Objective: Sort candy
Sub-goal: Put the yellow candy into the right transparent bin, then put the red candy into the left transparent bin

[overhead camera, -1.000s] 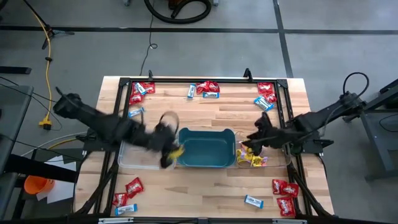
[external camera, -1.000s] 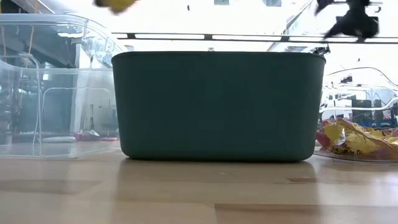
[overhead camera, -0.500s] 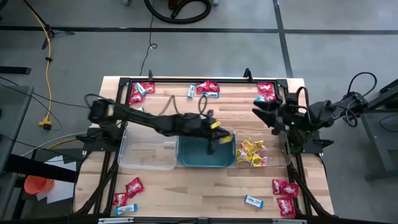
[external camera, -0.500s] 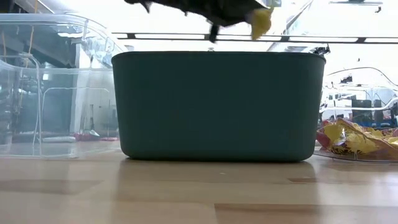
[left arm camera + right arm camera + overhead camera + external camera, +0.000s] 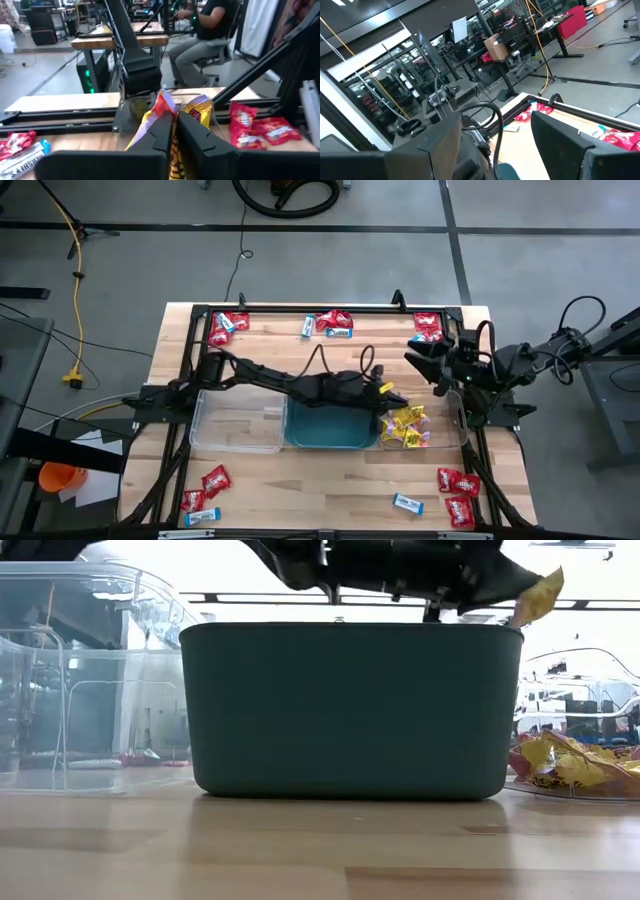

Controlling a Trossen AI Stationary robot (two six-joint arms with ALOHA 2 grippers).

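Left tool (image 5: 386, 390) moved across the teal tub (image 5: 330, 425), clamped on 1 yellow candy (image 5: 385, 388); we release next into the clear bin (image 5: 440, 442) beside the tub. Right tool (image 5: 420, 366) apart, beyond that bin.

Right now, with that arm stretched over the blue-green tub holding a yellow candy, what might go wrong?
The left end effector holds the yellow candy near the teal tub rim, beside the clear bin of yellow candies. Released early, it may land in the tub. The right end effector waits close by, so the arms could bump.

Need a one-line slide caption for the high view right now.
Left gripper carries a yellow candy over the teal tub toward the clear bin's yellow pile; right gripper waits open.
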